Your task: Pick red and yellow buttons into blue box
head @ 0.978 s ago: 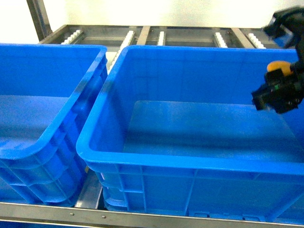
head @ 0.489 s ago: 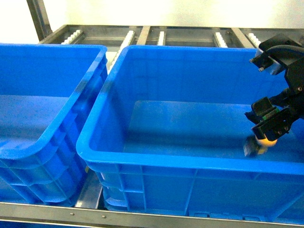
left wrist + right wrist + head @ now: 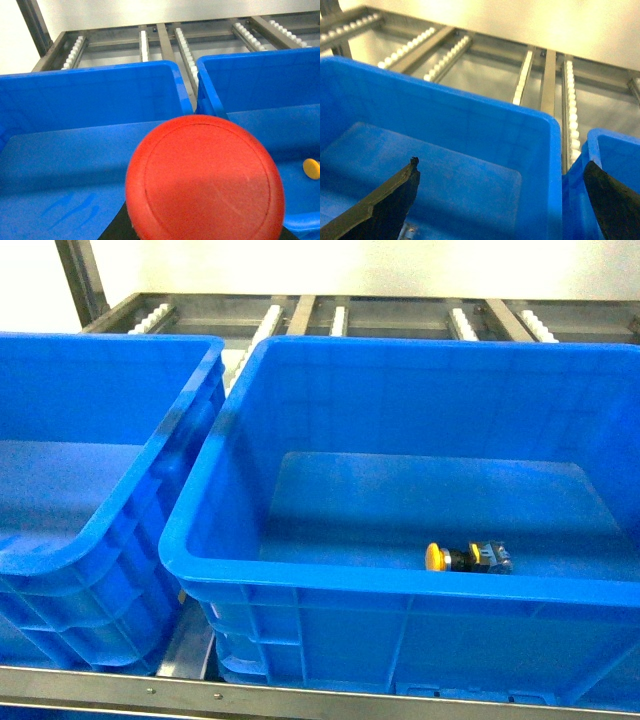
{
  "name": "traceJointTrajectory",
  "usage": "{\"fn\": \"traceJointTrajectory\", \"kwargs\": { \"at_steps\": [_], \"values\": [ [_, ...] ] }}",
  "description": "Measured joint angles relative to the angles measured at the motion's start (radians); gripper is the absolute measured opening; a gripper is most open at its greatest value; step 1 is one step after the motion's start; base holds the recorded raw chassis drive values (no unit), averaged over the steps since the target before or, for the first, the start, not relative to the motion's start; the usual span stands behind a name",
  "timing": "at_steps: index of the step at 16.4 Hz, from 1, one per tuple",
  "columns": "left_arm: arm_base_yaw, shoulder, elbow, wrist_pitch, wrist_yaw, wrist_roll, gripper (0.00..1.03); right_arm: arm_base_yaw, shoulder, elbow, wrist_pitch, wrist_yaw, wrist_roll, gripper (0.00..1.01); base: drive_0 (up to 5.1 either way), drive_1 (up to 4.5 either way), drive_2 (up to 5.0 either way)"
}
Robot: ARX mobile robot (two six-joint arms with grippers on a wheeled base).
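**A:** Where's the yellow mushroom-cap push button (image 3: 468,558)?

**B:** Lying on its side on the floor of the big deep blue plastic bin (image 3: 400,585), near the front wall, right of middle, cap pointing left, black blocky body behind it.

**A:** And the red round-capped button (image 3: 204,179)?

**B:** Fills the left wrist view, so the left gripper looks clamped on it. The right gripper (image 3: 500,200) has its black fingers (image 3: 380,202) spread wide, nothing between.

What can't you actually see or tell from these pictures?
- Left tool: hidden behind the red button, which fills the left wrist view.
- Red button's black body: cut off by the bottom edge.
- Both arms: absent from the head view.
- Yellow button lettering: too small.
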Motion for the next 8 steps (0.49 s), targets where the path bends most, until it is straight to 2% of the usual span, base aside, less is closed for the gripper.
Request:
{"fn": "traceJointTrajectory", "kwargs": {
  "at_steps": [5,6,8],
  "values": [
    [0.000,0.000,0.000,0.000,0.000,0.000,0.24,-0.030,-0.164,-0.107,0.068,-0.025,0.091,0.98,0.0,0.00,0.0],
    [0.000,0.000,0.000,0.000,-0.001,0.000,0.24,-0.030,-0.180,-0.118,0.076,-0.024,0.095,0.98,0.0,0.00,0.0],
    [0.000,0.000,0.000,0.000,-0.001,0.000,0.24,-0.035,-0.246,-0.159,0.093,-0.021,0.127,0.98,0.0,0.00,0.0]
  ]
}}
